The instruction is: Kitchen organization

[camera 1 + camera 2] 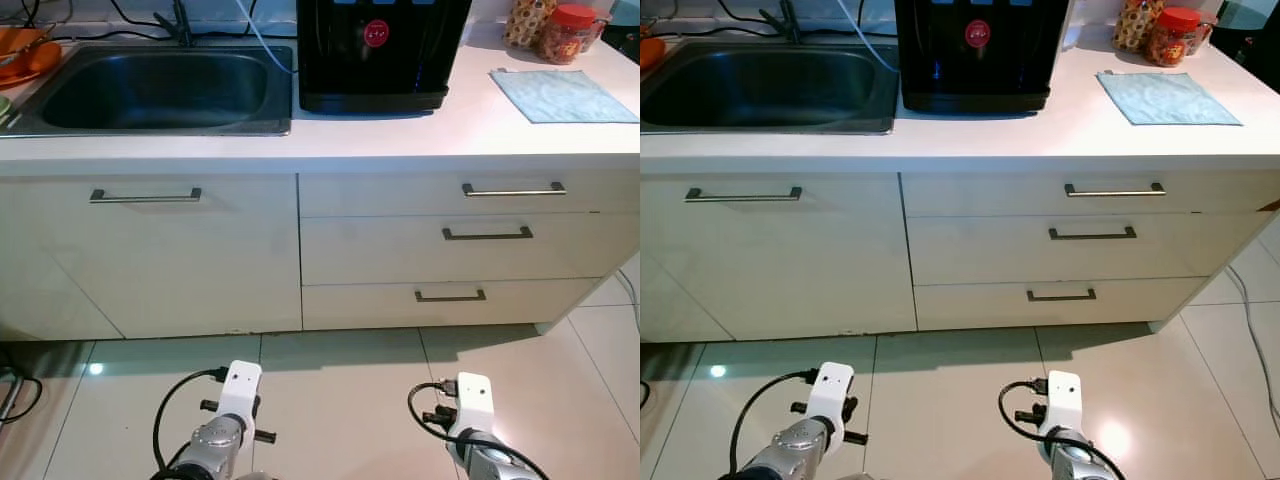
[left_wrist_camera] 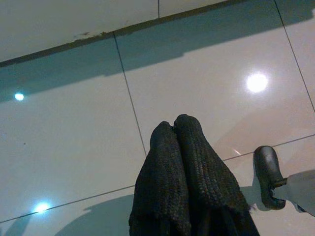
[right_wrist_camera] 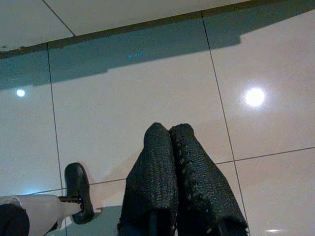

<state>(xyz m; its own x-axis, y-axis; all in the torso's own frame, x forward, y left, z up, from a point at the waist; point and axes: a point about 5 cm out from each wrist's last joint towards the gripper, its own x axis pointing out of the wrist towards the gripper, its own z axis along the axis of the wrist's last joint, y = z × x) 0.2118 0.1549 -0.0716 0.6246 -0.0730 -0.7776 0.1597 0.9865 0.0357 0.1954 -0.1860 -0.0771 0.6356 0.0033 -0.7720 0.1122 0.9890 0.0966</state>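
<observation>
Cream cabinet run (image 1: 200, 260): fronts all closed; one wide door under the sink, three drawers (image 1: 450, 245) stacked at the robot's right, each with a bar handle. Nothing in the task sentence singles out one item, so the likely work lies on the top above.

Counter (image 1: 400, 130): pale, bearing the goods listed below.

Sink (image 1: 150, 90): steel, sunk into the counter's left end; basin looks empty. Tap behind it.

Dispenser (image 1: 375, 50): black box with a red badge, standing just right of the sink, probably parked there for the water line running behind.

Cloth (image 1: 562, 95): light blue, lying flat at the counter's right, well apart from the dispenser; a likely candidate for tidying.

Jar (image 1: 570, 32): red lid, at the back right corner beside a patterned snack jar (image 1: 525, 20), pushed to the wall out of the way.

Orange dishes (image 1: 25, 55): at the far left edge, beside the sink; detail unclear.

Left gripper (image 2: 172, 129): low over the floor tiles, fingers pressed together, holding nothing, pointing at the cabinet's base.

Right gripper (image 3: 168, 130): same pose, fingers pressed together, empty. Both arms hang idle, well below the counter.
</observation>
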